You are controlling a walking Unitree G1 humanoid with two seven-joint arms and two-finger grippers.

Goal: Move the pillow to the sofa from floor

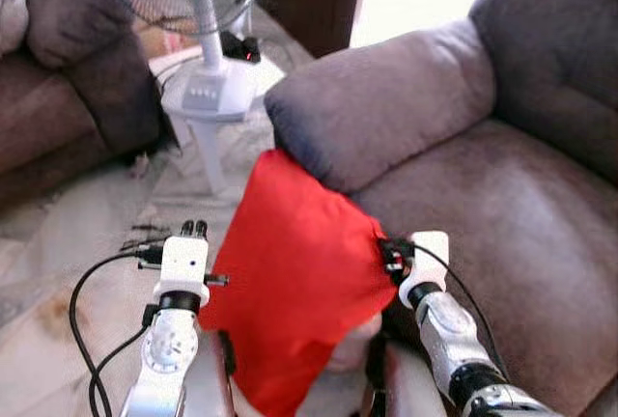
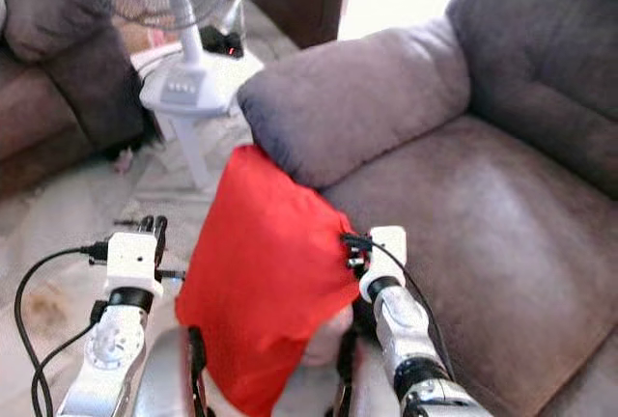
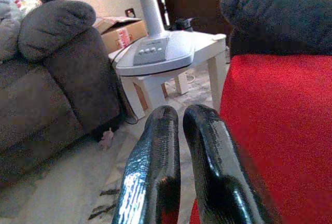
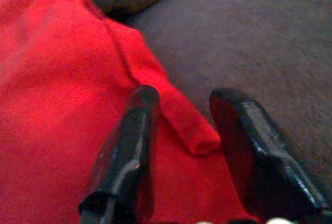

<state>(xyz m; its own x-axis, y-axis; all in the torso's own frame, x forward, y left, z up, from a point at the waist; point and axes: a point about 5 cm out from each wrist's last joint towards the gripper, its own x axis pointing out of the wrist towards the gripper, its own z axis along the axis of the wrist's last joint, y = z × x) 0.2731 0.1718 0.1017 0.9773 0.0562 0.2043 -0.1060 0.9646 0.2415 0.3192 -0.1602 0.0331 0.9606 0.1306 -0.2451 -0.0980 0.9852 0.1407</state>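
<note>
While one red pillow (image 1: 299, 291) leans on the sofa (image 1: 502, 214), the right gripper (image 4: 184, 115) straddles its corner, fingers apart. At nine o'clock of the pillow, the left gripper (image 3: 176, 125) is nearly closed, holding nothing.

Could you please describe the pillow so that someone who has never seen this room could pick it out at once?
Start from the grey-brown sofa on the right and find its padded armrest. The red pillow leans against the front of that armrest, between the left pincer and the right pincer, whose open fingers straddle its corner. It is the only bright red thing among grey upholstery, a white pedestal fan and pale floor.
</note>
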